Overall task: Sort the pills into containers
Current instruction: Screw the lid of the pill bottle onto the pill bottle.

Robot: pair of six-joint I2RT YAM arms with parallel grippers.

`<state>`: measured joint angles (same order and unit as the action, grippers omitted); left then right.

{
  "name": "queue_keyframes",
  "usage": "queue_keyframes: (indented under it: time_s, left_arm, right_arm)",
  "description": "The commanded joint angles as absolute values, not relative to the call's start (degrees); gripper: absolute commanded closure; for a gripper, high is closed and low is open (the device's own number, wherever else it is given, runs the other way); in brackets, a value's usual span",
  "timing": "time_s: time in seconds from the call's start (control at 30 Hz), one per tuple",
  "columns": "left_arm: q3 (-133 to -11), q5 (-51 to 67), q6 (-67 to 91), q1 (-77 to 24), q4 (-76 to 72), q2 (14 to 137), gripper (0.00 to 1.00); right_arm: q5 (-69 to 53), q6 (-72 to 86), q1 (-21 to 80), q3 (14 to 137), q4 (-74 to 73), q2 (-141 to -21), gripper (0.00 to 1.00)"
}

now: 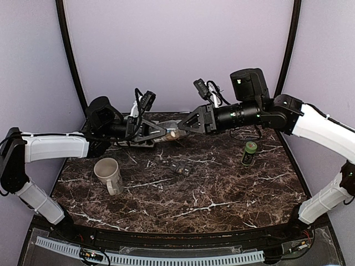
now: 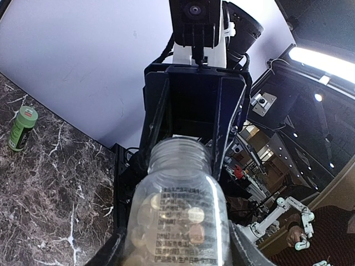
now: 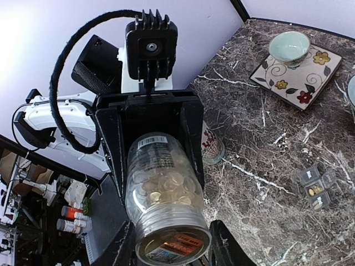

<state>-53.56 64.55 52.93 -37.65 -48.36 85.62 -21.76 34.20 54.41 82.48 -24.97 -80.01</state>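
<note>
A clear pill bottle (image 1: 172,133) holding several round pale pills is held level above the table's far middle, between both grippers. My left gripper (image 1: 164,132) is shut on its body; in the left wrist view the bottle (image 2: 178,210) fills the space between the fingers (image 2: 111,252). My right gripper (image 1: 182,129) closes round the threaded neck end; in the right wrist view the bottle (image 3: 163,194) points its mouth end at the camera between the fingers (image 3: 222,246). A small clear pill organizer (image 1: 180,168) lies on the marble and also shows in the right wrist view (image 3: 317,188).
A cream mug (image 1: 108,174) stands at the left. A green bottle (image 1: 249,152) stands at the right and also shows in the left wrist view (image 2: 21,128). The right wrist view shows a flowered square plate (image 3: 316,75) with a pale bowl (image 3: 292,44) on it.
</note>
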Motion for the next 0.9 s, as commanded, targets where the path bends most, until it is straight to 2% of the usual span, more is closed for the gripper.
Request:
queue_keyframes:
  time_s: [0.0,0.57,0.87]
  left_arm:
    - [-56.32,65.06,53.43,-37.43,-50.92,85.65,1.00]
    - [-60.34,65.55,44.23,-37.68,-39.40,84.32,1.00]
    - [-60.42,63.99,42.31,-38.57,-39.86,83.60,1.00]
  right_arm:
    - [-25.31,35.56,54.98,82.22,-21.14,-80.85,0.76]
    - [-25.64,41.87,55.02,84.71,-23.72,-84.83,0.83]
    - [-28.01,51.13,55.11,81.82,-16.55,-85.29,0.84]
